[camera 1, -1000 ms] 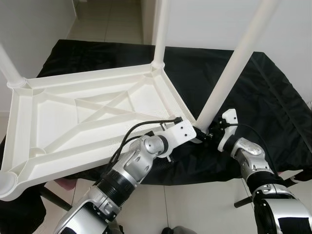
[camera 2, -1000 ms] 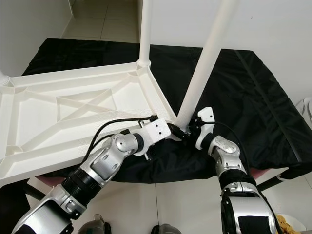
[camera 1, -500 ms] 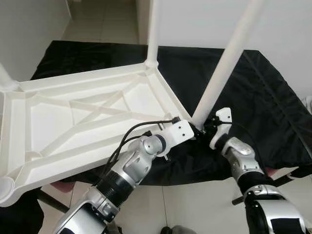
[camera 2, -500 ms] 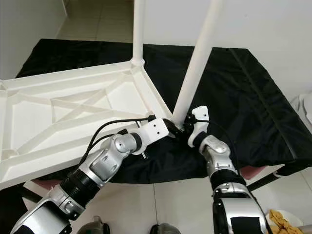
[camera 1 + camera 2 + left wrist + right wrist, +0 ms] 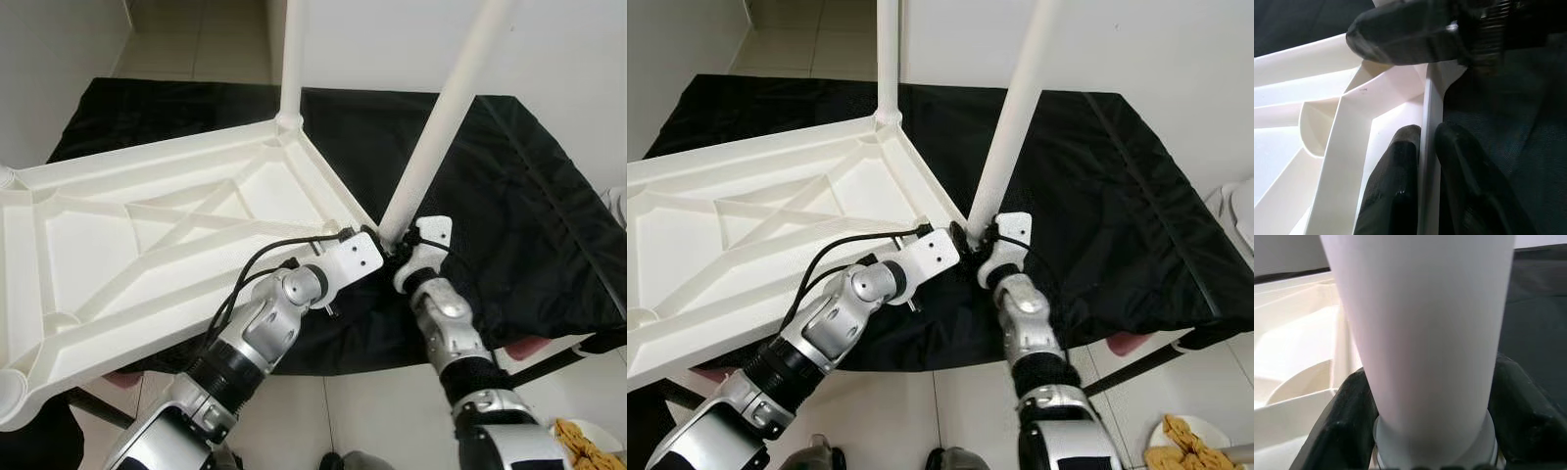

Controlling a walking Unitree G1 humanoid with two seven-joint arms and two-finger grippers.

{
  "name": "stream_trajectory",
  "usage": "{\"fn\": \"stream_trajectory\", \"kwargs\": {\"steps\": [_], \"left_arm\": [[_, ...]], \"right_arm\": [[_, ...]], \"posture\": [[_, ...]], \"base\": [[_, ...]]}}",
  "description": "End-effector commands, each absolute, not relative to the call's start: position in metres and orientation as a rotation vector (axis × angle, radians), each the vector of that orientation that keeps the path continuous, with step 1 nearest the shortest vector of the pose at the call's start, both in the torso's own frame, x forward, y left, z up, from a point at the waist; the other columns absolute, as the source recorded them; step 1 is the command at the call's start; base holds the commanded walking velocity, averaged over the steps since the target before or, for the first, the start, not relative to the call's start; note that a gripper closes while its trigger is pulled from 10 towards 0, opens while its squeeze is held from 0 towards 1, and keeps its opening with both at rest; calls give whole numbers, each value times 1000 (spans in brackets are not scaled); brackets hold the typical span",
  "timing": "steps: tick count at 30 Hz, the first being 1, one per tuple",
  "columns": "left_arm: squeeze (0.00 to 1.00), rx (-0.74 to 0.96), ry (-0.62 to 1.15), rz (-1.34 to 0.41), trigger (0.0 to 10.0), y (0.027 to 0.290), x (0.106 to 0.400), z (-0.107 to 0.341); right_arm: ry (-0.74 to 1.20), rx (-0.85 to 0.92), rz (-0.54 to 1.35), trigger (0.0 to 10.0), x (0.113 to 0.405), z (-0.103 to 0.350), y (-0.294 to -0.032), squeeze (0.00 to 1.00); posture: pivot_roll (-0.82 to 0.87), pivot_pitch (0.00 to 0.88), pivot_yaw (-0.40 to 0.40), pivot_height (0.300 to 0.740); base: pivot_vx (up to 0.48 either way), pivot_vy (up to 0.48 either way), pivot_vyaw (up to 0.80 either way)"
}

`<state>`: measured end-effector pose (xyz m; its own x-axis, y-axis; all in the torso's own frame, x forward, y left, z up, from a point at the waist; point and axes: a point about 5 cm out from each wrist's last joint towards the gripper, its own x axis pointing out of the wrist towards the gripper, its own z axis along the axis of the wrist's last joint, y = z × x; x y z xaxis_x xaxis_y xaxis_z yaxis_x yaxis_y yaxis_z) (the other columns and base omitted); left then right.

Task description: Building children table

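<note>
Since a second ago our right forearm has swung inward, so the right gripper (image 5: 404,251) now approaches the leg from nearly straight below the corner rather than from the outer side. Its jaws are closed around the base of the near table leg (image 5: 441,117), one finger (image 5: 1342,426) on either side of the white tube at its collar. The left gripper (image 5: 364,235) sits just beside it, its jaws pinching the thin rim wall of the upturned tabletop (image 5: 147,245) at the same corner; a finger (image 5: 1393,186) lies against each face of the wall. The leg's long axis rises steeply away from both grippers, leaning toward our right, while the far leg (image 5: 292,59) stands upright in its socket. We judge that seating requires pressure along this axis. The tabletop rests on a black-draped desk (image 5: 529,196).
</note>
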<state>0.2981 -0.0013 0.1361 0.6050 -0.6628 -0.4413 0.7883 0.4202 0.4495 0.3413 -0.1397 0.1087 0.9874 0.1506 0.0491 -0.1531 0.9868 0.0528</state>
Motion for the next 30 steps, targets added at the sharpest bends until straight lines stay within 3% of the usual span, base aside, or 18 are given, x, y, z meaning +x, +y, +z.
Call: {"fn": "stream_trajectory", "kwargs": {"steps": [1, 5, 14, 15, 16, 17, 26, 27, 30], "left_arm": [[0, 676, 287, -986, 10000, -5, 286, 117], [0, 675, 284, -989, 10000, -6, 286, 117], [0, 677, 278, -987, 10000, -6, 287, 118], [0, 678, 277, -984, 10000, -6, 288, 118], [0, 678, 277, -982, 10000, -6, 288, 118], [0, 679, 276, -982, 10000, -5, 288, 118], [0, 680, 272, -985, 10000, -7, 288, 117], [0, 679, 270, -988, 10000, -8, 287, 117], [0, 679, 270, -989, 10000, -8, 287, 117]], "right_arm": [[48, 67, -13, 0, 339, 94, -157, 0], [87, 66, -176, 0, 336, 91, -154, 0], [105, 28, -242, 0, 334, 92, -149, 0], [109, 13, -247, 10000, 335, 92, -152, 0], [109, -6, -249, 10000, 335, 92, -156, 86], [107, -12, -240, 10000, 335, 92, -158, 1000], [41, -33, -159, 10000, 340, 100, -173, 1000], [8, -17, -43, 10000, 344, 107, -179, 1000], [1, -15, 4, 10000, 346, 109, -181, 1000]], "posture": [[65, 74, -61, 740], [64, 63, -67, 740], [71, 47, -73, 740], [73, 40, -75, 740], [73, 40, -75, 740], [73, 40, -75, 740], [68, 27, -76, 740], [66, 25, -72, 740], [66, 25, -72, 740]], "base": [[0, 0, 0], [0, 0, 0], [0, 0, 0], [0, 0, 0], [0, 0, 0], [0, 0, 0], [0, 0, 0], [0, 0, 0], [0, 0, 0]]}}
